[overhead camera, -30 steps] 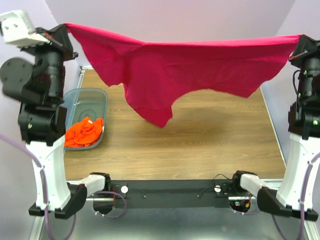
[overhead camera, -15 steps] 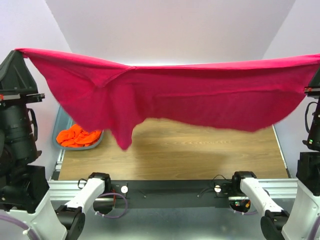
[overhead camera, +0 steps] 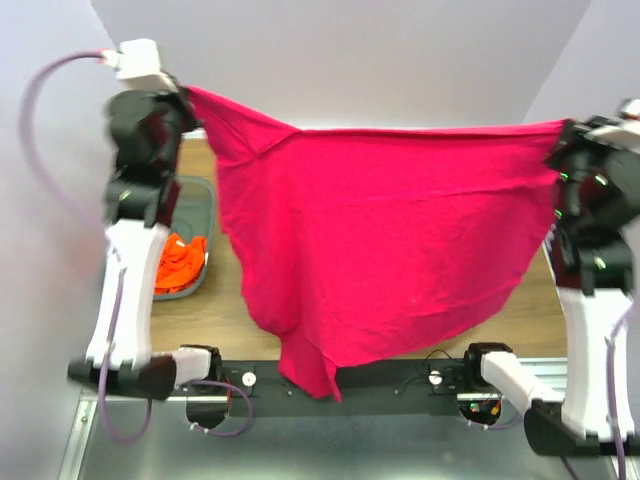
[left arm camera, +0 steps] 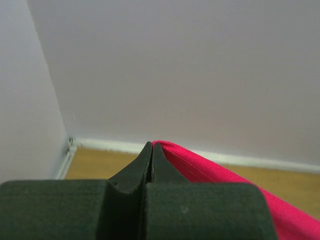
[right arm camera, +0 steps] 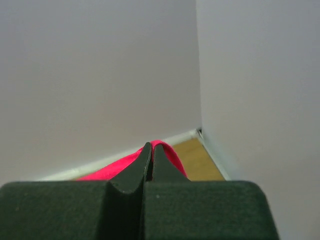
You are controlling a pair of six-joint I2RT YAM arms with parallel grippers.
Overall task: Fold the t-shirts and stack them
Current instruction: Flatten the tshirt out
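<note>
The magenta-pink t-shirt [overhead camera: 380, 240] hangs spread in the air between my two arms, its lowest corner dangling over the near rail. My left gripper [overhead camera: 185, 92] is shut on its upper left corner, and pink cloth [left arm camera: 200, 167] shows beside the pinched tips [left arm camera: 151, 146]. At the upper right corner my right gripper [overhead camera: 566, 128] is shut too, with pink cloth [right arm camera: 125, 165] folded over its tips [right arm camera: 151, 145]. The orange t-shirt [overhead camera: 182, 262] lies crumpled in the bin, partly hidden by my left arm.
The translucent blue-grey bin [overhead camera: 197, 205] stands on the wooden table [overhead camera: 530, 310] at the left, behind my left arm. White walls close in the back and both sides. The black rail with the arm bases [overhead camera: 400, 378] runs along the near edge.
Both arms have swung downward, the left one also inward. The pink shirt, stretched in a flat band before, now hangs down as a broad sheet reaching the near rail.
</note>
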